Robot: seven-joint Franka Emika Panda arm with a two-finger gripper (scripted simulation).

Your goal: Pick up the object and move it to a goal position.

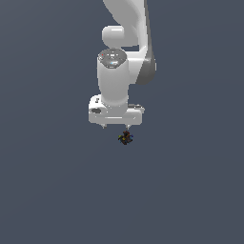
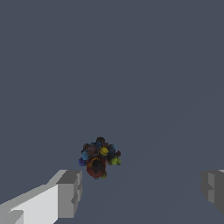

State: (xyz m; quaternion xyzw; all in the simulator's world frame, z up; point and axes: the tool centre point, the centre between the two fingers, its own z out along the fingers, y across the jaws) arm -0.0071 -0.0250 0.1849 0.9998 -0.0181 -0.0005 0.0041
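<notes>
The white gripper stands wide apart and holds nothing. The object, a small dark spiky lump with coloured flecks, lies on the grey ground beyond its fingertips, touching neither

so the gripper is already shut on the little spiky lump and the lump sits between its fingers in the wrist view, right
Not quite: the gripper is open, not shut on the spiky lump. The wrist view shows its two fingers wide apart, with the lump lying beyond their tips, nearer one finger and touching neither. The exterior view agrees that the lump lies just below the gripper.
</notes>
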